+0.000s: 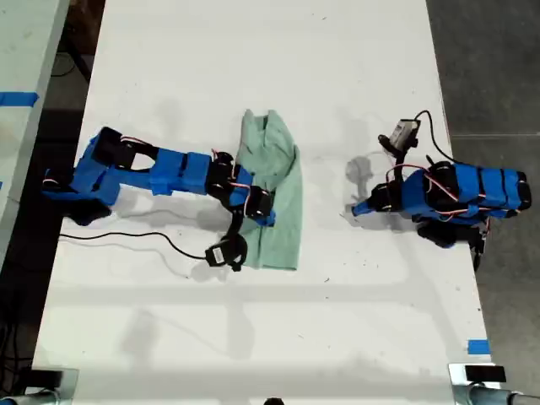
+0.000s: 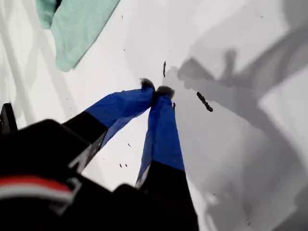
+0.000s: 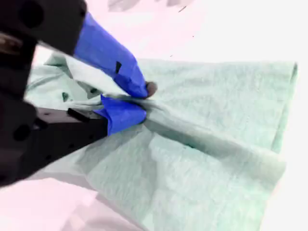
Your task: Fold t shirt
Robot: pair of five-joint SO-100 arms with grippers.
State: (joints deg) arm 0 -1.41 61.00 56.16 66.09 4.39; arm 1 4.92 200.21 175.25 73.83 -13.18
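The pale mint-green t shirt (image 1: 285, 181) lies folded into a long strip at the table's middle in the exterior view, wrinkled along its length. My second gripper (image 1: 267, 213) reaches in from the exterior view's left and is shut on a raised fold of the t shirt (image 3: 207, 144), with its blue fingertips (image 3: 137, 84) pinching the cloth. My first gripper (image 1: 358, 209) is at the exterior view's right, apart from the shirt. It is shut with its tips (image 2: 156, 90) touching and nothing between them, just over bare table. A corner of the t shirt (image 2: 77, 24) shows beyond it.
The white table (image 1: 253, 337) has dark floor past its edge at the exterior view's right. A black cable (image 1: 126, 236) trails from the second arm's base. Blue tape (image 1: 477, 346) marks the near right edge. A second table (image 1: 25, 51) stands at the exterior view's left.
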